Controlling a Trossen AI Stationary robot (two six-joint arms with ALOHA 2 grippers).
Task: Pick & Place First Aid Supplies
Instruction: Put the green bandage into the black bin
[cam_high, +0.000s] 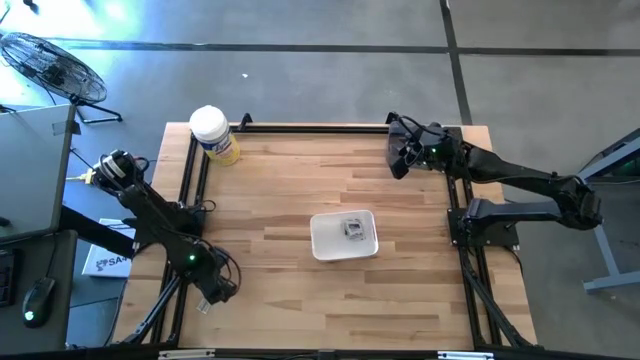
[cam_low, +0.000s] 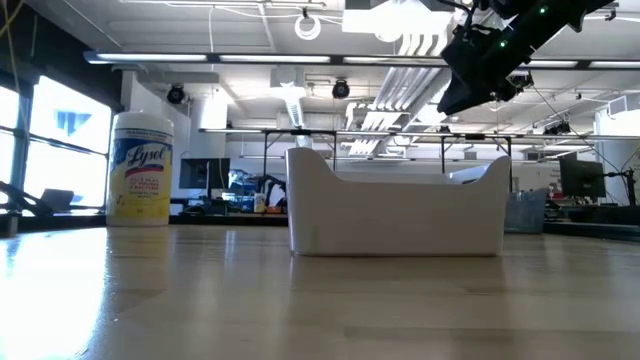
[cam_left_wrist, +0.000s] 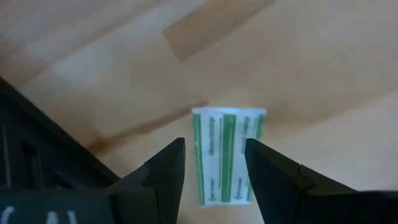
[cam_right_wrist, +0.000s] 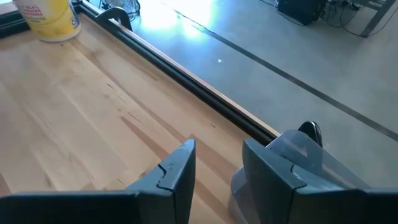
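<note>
White tray (cam_high: 322, 245) at mid-desk already holds at least one packet (cam_high: 352, 228), so we judge the task partly done; our left gripper (cam_left_wrist: 214, 168) hovers open over a green-striped strip (cam_left_wrist: 225, 149) lying on the desk (cam_left_wrist: 311, 74) between its fingers, ungrasped; our right gripper (cam_right_wrist: 217, 171) waits open and empty by the far rail.

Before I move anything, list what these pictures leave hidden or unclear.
- What lies in the white tray: high view shows one small greyish item, too small to identify; low view, the tray wall hides it.
- The green-striped packet: left wrist view, part of its right side is hidden behind the right one of the left end effector fingers.
- The right end effector: right wrist view shows nothing held.
</note>
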